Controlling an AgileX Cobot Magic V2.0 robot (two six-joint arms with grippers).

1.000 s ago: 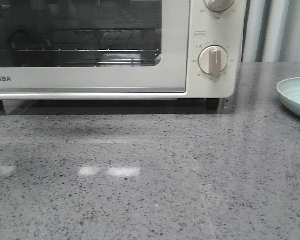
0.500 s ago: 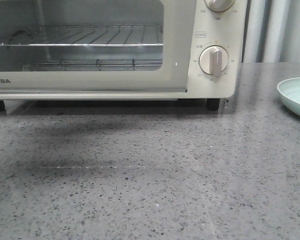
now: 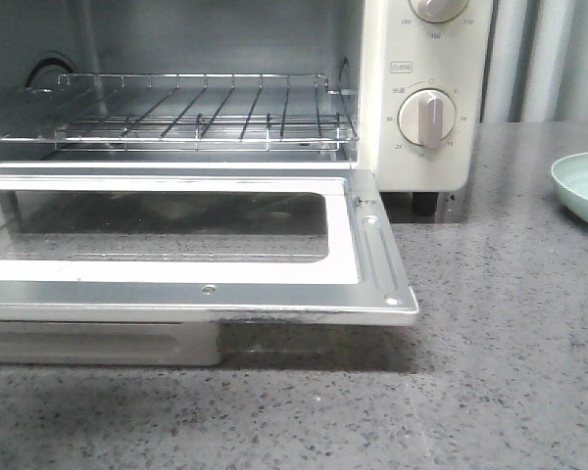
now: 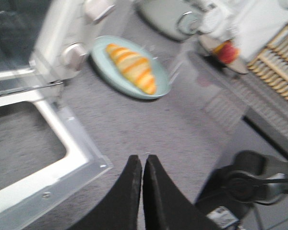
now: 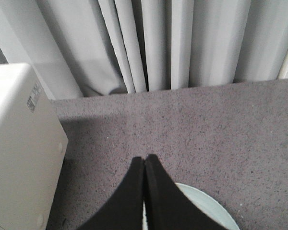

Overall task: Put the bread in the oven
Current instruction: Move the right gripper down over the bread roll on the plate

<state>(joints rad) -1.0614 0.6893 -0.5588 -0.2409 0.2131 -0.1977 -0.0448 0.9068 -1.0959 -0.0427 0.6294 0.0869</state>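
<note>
The cream-white oven [image 3: 426,166] stands at the back left with its glass door [image 3: 176,294] folded down flat and the wire rack [image 3: 196,117] bare. The bread [image 4: 132,67], a pale croissant with orange stripes, lies on a pale green plate [image 4: 108,72] right of the oven. My left gripper [image 4: 142,158] is shut and empty, above the counter near the door's right front corner [image 4: 98,165]. My right gripper [image 5: 145,157] is shut and empty, above the plate [image 5: 216,213], and its fingers hide the bread there. Neither gripper shows in the front view.
The plate's edge [image 3: 580,186] shows at the right of the front view. Grey curtains [image 5: 173,43] hang behind the speckled counter [image 3: 500,372]. Beyond the plate in the left wrist view are a kettle-like pot [image 4: 175,19] and a red item [image 4: 225,50].
The oven door has swung from closed down to flat open over the counter, baring the rack. The oven seems to have shifted slightly in view.
</note>
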